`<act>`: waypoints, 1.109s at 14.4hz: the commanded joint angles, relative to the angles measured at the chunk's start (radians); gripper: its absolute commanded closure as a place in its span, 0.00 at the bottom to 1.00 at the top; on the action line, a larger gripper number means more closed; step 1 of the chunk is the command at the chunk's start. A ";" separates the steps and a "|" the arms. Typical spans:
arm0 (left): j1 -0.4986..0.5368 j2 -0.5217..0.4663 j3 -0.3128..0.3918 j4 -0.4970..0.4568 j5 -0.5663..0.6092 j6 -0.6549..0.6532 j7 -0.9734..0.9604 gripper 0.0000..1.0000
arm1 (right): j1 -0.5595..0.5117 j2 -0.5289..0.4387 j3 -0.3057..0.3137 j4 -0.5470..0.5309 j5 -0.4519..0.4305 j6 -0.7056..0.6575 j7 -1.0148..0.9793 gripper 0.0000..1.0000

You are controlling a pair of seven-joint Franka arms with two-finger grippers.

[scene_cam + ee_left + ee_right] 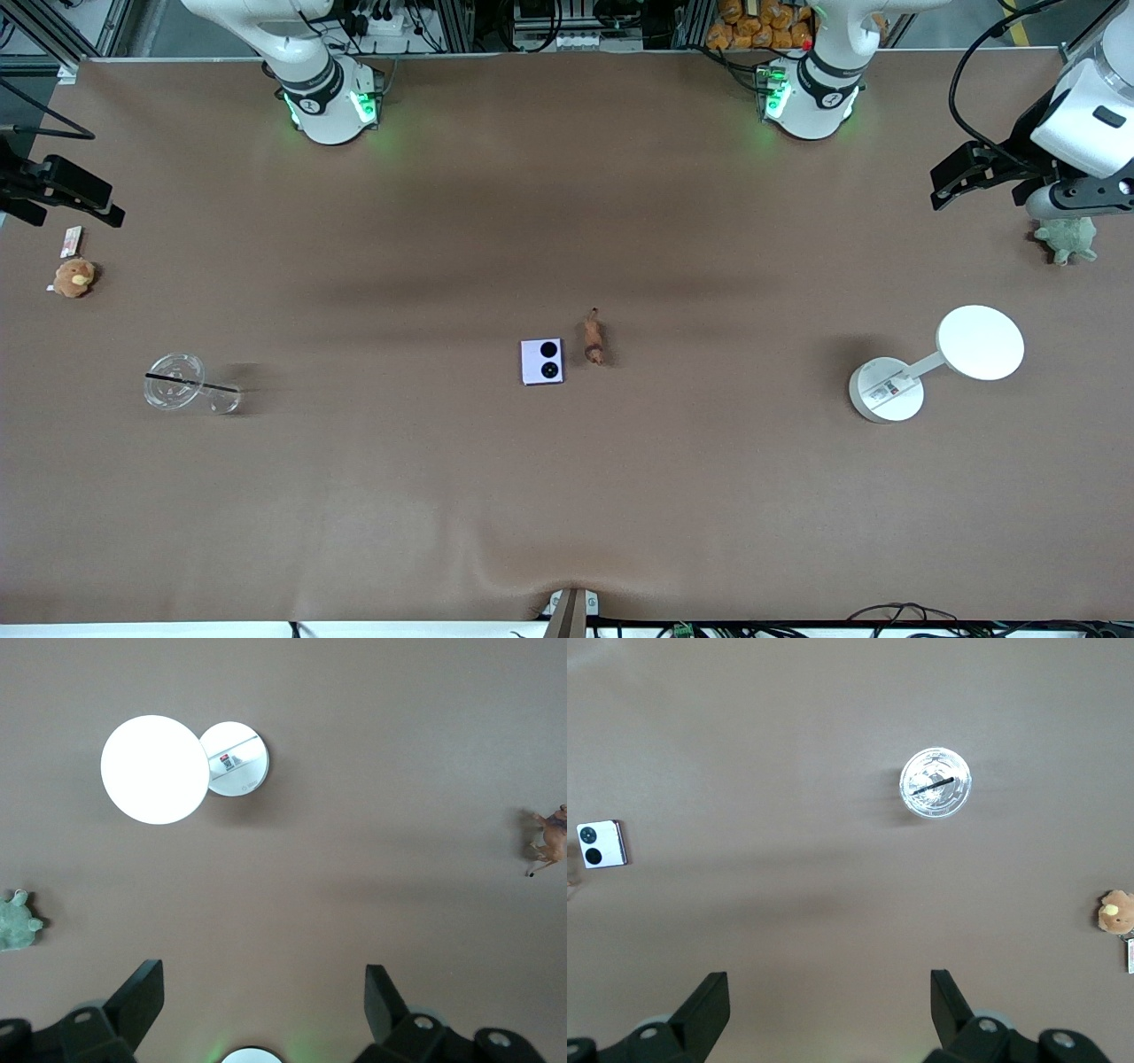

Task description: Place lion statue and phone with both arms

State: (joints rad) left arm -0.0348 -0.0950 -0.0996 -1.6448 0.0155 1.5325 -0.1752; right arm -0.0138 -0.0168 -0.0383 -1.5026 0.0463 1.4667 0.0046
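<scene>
1. The phone [541,361] is lying flat near the middle of the table [567,496], its two black camera circles facing up.
2. The lion statue [594,338] is lying on its side just beside the phone, toward the left arm's end of the table; a narrow gap is separating the two, with no contact.
3. The left gripper [961,182] is hanging in the air over the left arm's end of the table, just beside the green plush toy [1067,239]. Its fingers [137,997] are standing wide apart and are holding nothing.
4. The right gripper [75,199] is hanging over the right arm's end of the table, above the brown plush [73,277] and a small tag [71,240]. Its fingers [707,1008] are likewise spread wide and are gripping nothing.
5. Both grippers are sitting well apart from the phone and the lion statue.
6. A white lamp [930,361] with a round base is standing between the lion statue and the left arm's end.
7. A clear cup [182,383] with a black straw is resting toward the right arm's end, nearer to the front camera than the brown plush.
</scene>
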 commanded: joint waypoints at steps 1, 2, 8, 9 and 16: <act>-0.016 0.027 0.000 0.026 -0.014 -0.020 0.023 0.00 | -0.012 -0.002 0.006 0.013 -0.002 -0.012 -0.008 0.00; -0.017 0.034 0.000 0.026 -0.012 -0.017 0.023 0.00 | -0.012 -0.002 0.006 0.013 -0.002 -0.012 -0.008 0.00; -0.020 0.118 -0.113 0.051 -0.012 0.026 -0.003 0.00 | -0.009 0.038 0.006 0.012 -0.002 -0.012 -0.005 0.00; -0.022 0.153 -0.139 0.063 -0.014 0.040 -0.010 0.00 | -0.012 0.056 0.006 0.012 -0.002 -0.014 -0.008 0.00; -0.190 0.492 -0.239 0.227 0.018 0.244 -0.386 0.00 | -0.017 0.153 0.011 0.002 0.012 -0.141 0.000 0.00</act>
State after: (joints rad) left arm -0.1486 0.2776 -0.3411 -1.5379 0.0145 1.7570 -0.4385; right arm -0.0263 0.1069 -0.0422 -1.5113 0.0397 1.3772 0.0047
